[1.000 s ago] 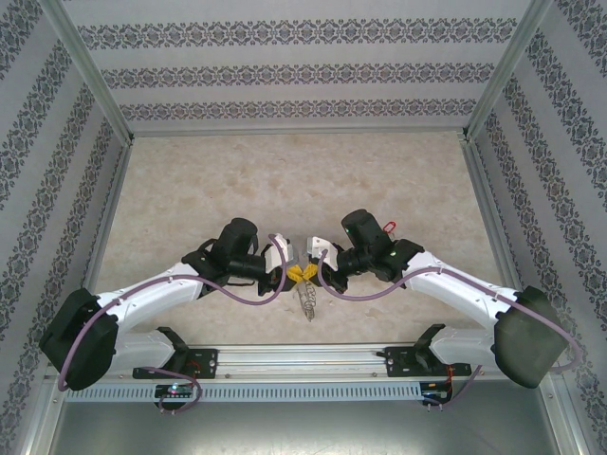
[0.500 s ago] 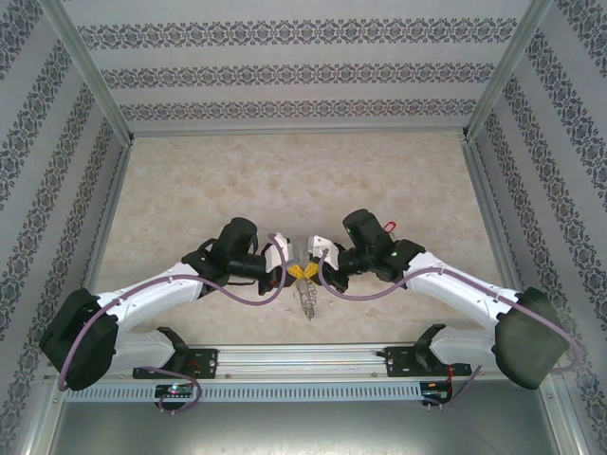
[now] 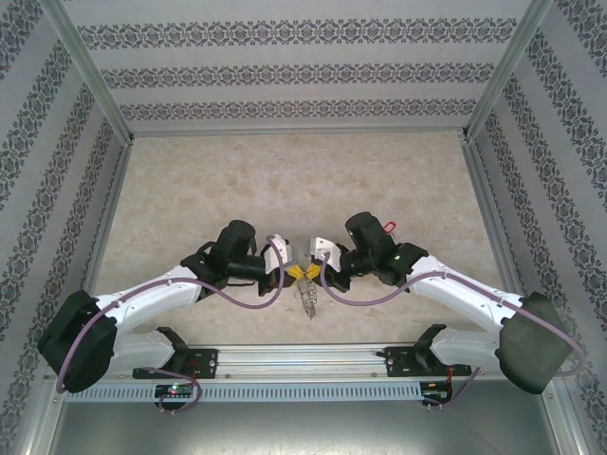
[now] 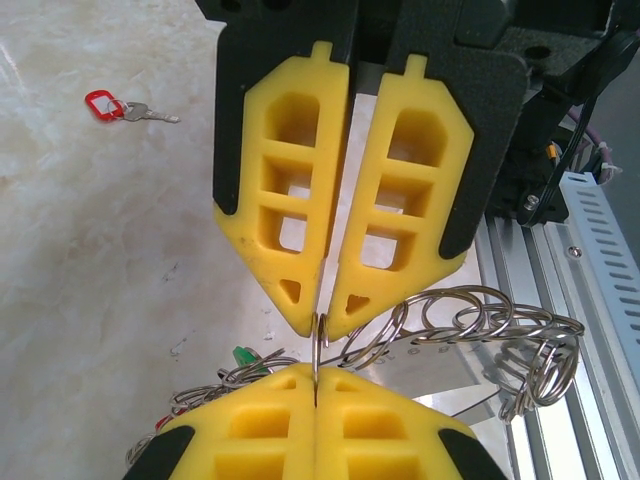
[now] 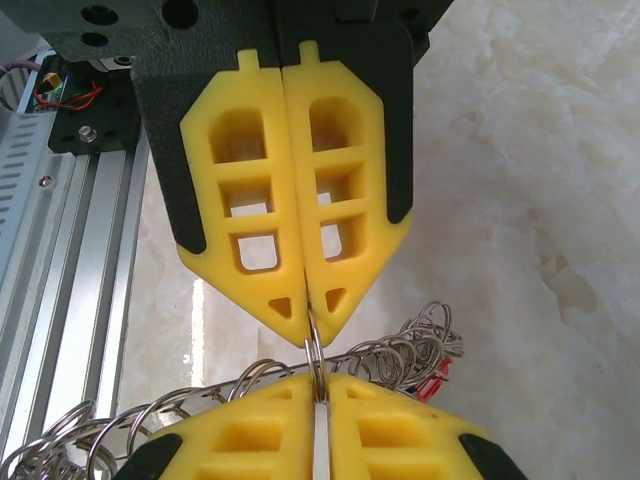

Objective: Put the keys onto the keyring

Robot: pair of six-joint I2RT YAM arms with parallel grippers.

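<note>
At 6 o'clock on the table point(image 3: 285, 180), close to the arm bases, the left gripper point(image 4: 318, 332) and the right gripper point(image 5: 312, 338) are met tip to tip over the keyring point(image 4: 480, 335). Change over the last second: the left jaws, previously slightly parted, have been clenched on a thin wire loop of the keyring; the arms are otherwise barely displaced. The right jaws are still being closed on that same loop from the opposite side. In the left wrist view, the fringe of small rings point(image 4: 520, 355) is spread toward 4 o'clock of the left fingertips. The green key point(image 4: 243, 356) is glimpsed among the rings at 7 o'clock. The red key point(image 4: 128, 109) is left lying well apart on the table at 10 o'clock. Judgement: a two-sided hold is about to be established, presumably so that the loop can be pried apart. The red key, at least, remains to be threaded.
</note>
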